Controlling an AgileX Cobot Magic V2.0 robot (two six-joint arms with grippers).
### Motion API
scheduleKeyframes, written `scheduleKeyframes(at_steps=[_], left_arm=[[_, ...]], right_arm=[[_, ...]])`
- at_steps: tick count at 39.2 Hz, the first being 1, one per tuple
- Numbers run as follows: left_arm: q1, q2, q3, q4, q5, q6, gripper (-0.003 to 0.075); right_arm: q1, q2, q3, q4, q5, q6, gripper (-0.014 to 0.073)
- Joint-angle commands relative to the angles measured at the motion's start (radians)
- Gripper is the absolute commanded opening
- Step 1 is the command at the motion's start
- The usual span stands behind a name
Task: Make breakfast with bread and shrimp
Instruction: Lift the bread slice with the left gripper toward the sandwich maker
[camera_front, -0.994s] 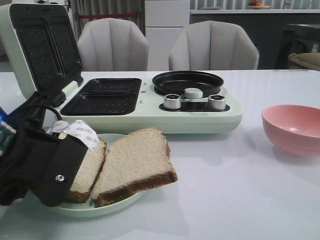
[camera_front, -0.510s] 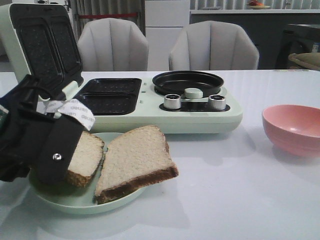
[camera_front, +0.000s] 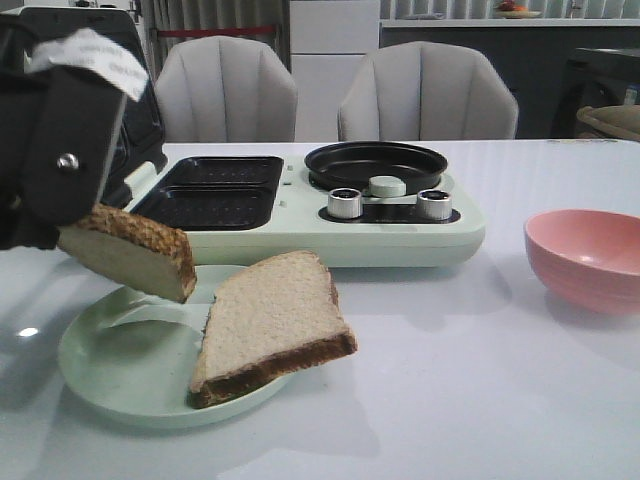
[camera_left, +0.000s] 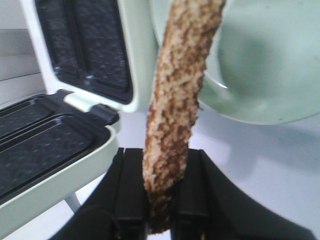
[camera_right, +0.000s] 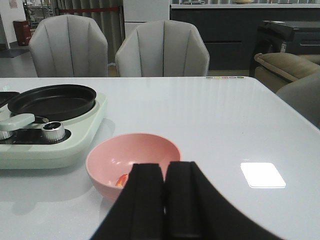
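My left gripper (camera_front: 75, 215) is shut on one slice of bread (camera_front: 130, 255) and holds it tilted in the air above the pale green plate (camera_front: 120, 365). In the left wrist view that slice (camera_left: 177, 100) shows edge-on, pinched between the black fingers (camera_left: 132, 190). The other slice of bread (camera_front: 268, 322) lies on the plate's right side, overhanging the rim. My right gripper (camera_right: 165, 172) is shut and holds nothing, close in front of the pink bowl (camera_right: 132, 160). A bit of orange shrimp (camera_right: 121, 179) shows inside the bowl.
The pale green breakfast maker (camera_front: 300, 215) stands behind the plate, its lid (camera_front: 115, 90) raised, two dark sandwich wells (camera_front: 210, 195) and a round black pan (camera_front: 375, 165) exposed. The pink bowl (camera_front: 590, 255) sits at the right. Two grey chairs (camera_front: 330, 95) stand beyond the table.
My left gripper has lifted the left bread slice off the plate, upward. The second slice, the plate and the bowl have stayed in place.
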Motion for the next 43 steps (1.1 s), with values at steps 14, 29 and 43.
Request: scheduleKeyframes(at_steps=[14, 29, 43], left_arm=[[0.003, -0.092, -0.211, 0.116, -0.028, -0.015, 0.0132], [0.165, 0.104, -0.463, 0.184, -0.105, -0.015, 0.0132], [0.291, 0.345, -0.663, 0.224, -0.233, -0.015, 0.0132]], right_arm=[[-0.005, -0.022, -0.016, -0.013, -0.078, -0.006, 0.0140], [-0.005, -0.022, -0.016, -0.013, -0.078, -0.006, 0.0140], [-0.005, -0.022, -0.016, -0.013, -0.078, -0.006, 0.0140]])
